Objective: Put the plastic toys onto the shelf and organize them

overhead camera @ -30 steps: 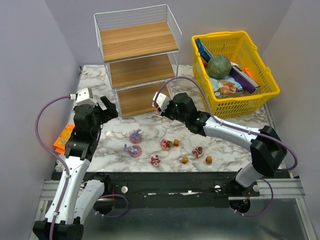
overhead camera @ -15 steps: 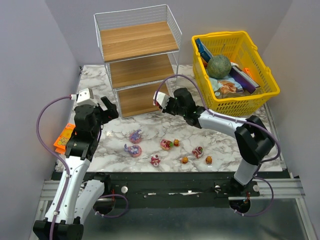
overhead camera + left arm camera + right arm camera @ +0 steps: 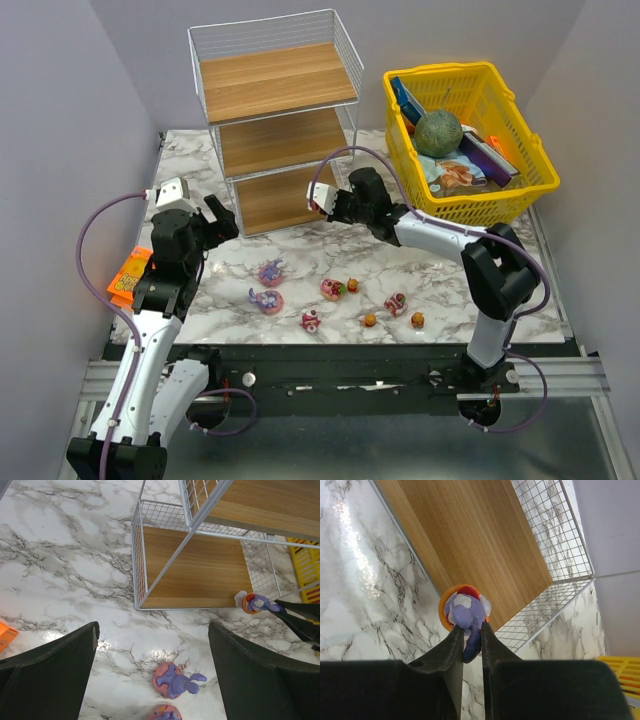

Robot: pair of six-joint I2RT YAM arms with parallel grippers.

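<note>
Marble desk (image 3: 450, 300), shelf (image 3: 470, 540) bottom board just ahead of your right tool (image 3: 469, 630). It's clamped on the purple toy (image 3: 464, 607) by one thin end only; clip the shelf edge and it could twist out; left tool (image 3: 152, 630) gapes empty.

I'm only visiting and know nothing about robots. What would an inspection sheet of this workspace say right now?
Surface: marble-look table, no spills seen.
Job's things: shelf, boards bare where visible; loose toys scattered near the front edge.
Clutter: yellow basket holding a green ball and packs; orange packet at the left edge.
Claws: left claw open, empty; right claw shut on a toy by the bottom board's front corner.
Cables: purple cables loop off both arms.
Surroundings: plain grey walls; nothing else seen.
</note>
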